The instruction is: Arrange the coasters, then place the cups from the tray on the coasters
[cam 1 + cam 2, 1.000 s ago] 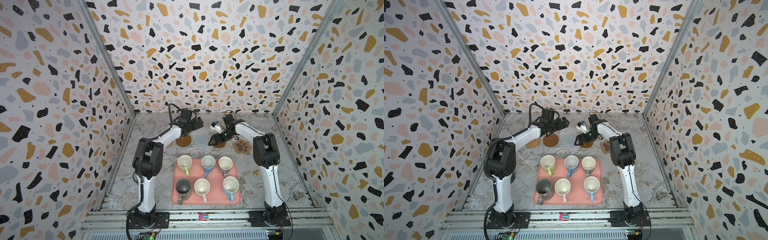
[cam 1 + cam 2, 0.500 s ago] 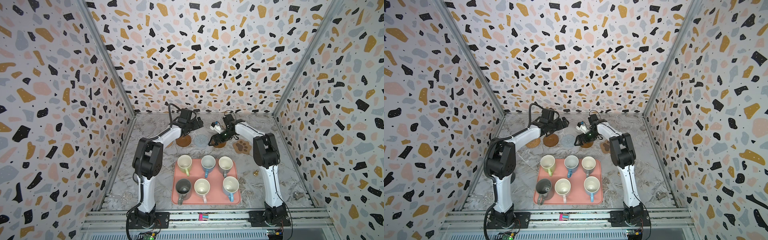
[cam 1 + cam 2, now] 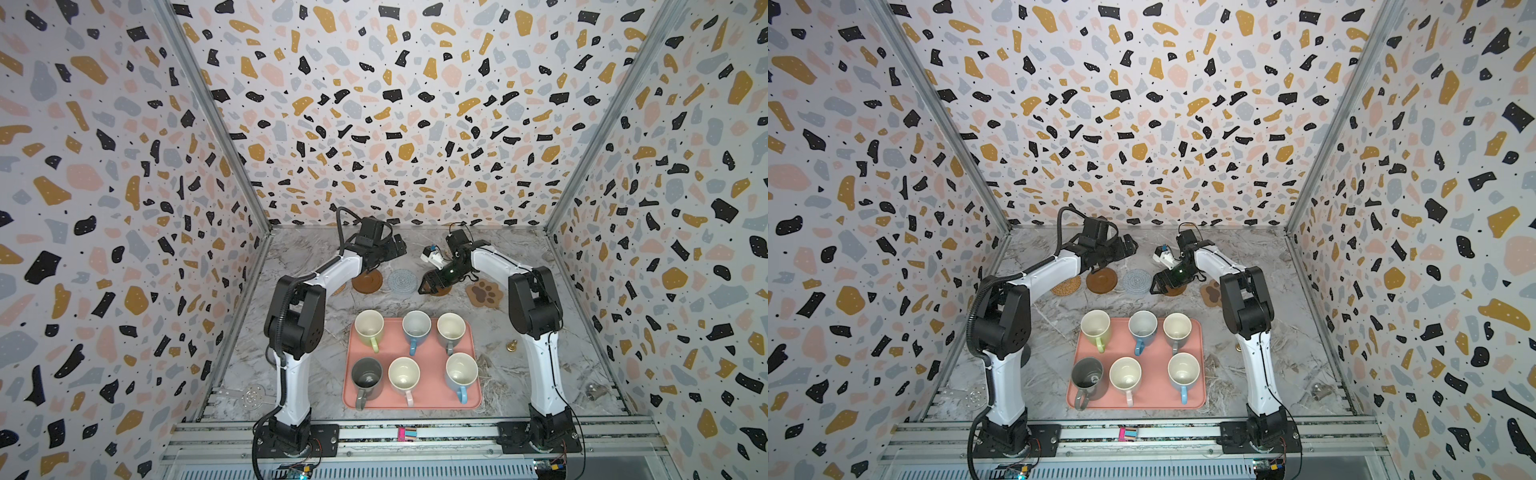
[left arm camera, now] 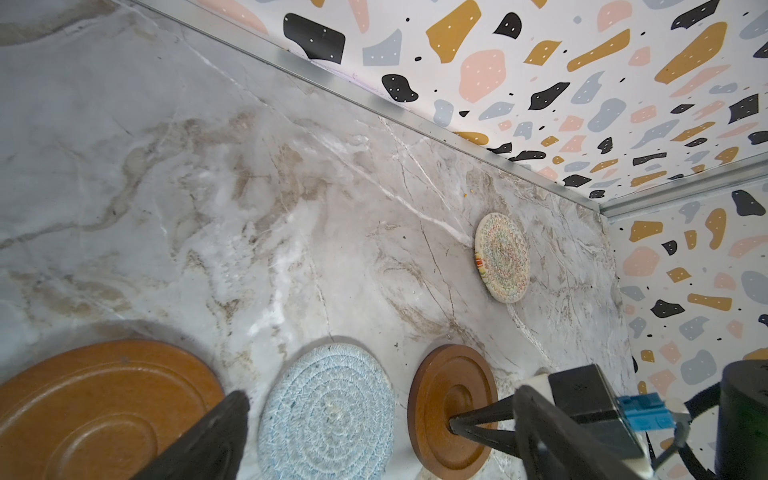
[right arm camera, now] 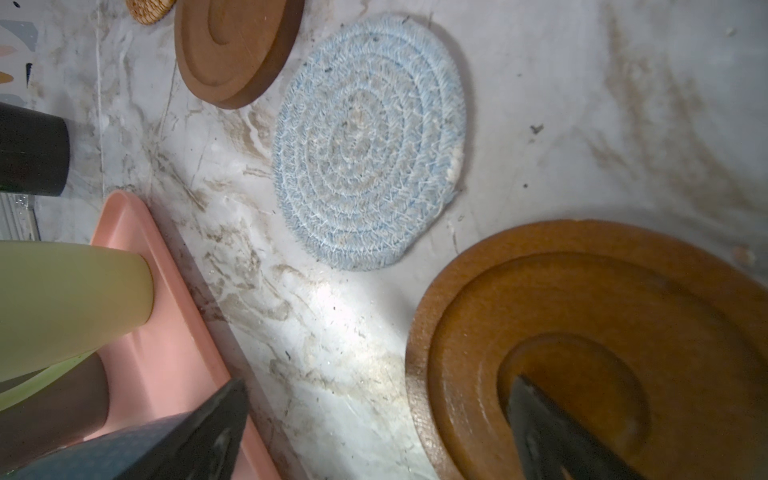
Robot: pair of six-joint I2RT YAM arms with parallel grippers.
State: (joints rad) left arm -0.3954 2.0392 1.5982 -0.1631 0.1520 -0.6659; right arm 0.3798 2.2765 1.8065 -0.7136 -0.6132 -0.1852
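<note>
Top views both show nothing visibly shifted from a second back: arms, coasters and cups stand where they stood. Left to right across mid-frame, a tan woven coaster [image 3: 1066, 286] peeks from behind the left arm. Next come a 1st wooden disc [image 3: 1101, 280] and a blue-grey woven coaster [image 3: 1136, 281]. Then a 2nd wooden disc [image 3: 1173, 290] is largely covered by the right gripper [image 3: 1156, 286], and a paw coaster [image 3: 1212, 291] is half hidden by the right arm.

The left gripper [image 3: 1128, 245] hangs just up-frame of the 1st wooden disc, fingers spread wide, holding nothing. The right gripper is likewise spread and empty. In the right wrist view 1 finger [image 5: 552, 432] lies over the 2nd wooden disc's centre hollow; whether it touches, I cannot tell.

A cream woven coaster [image 4: 502, 257] shows only in the left wrist view, apart from the rest, near the wall.

Below centre the pink tray [image 3: 1154, 386] holds all 6 cups in 2 rows:
- Upper row: light green cup [image 3: 1095, 326], blue cup [image 3: 1143, 325], light grey cup [image 3: 1177, 326].
- Lower row: dark grey cup [image 3: 1087, 373], pale pink cup [image 3: 1125, 374], 2nd blue cup [image 3: 1183, 370].
</note>
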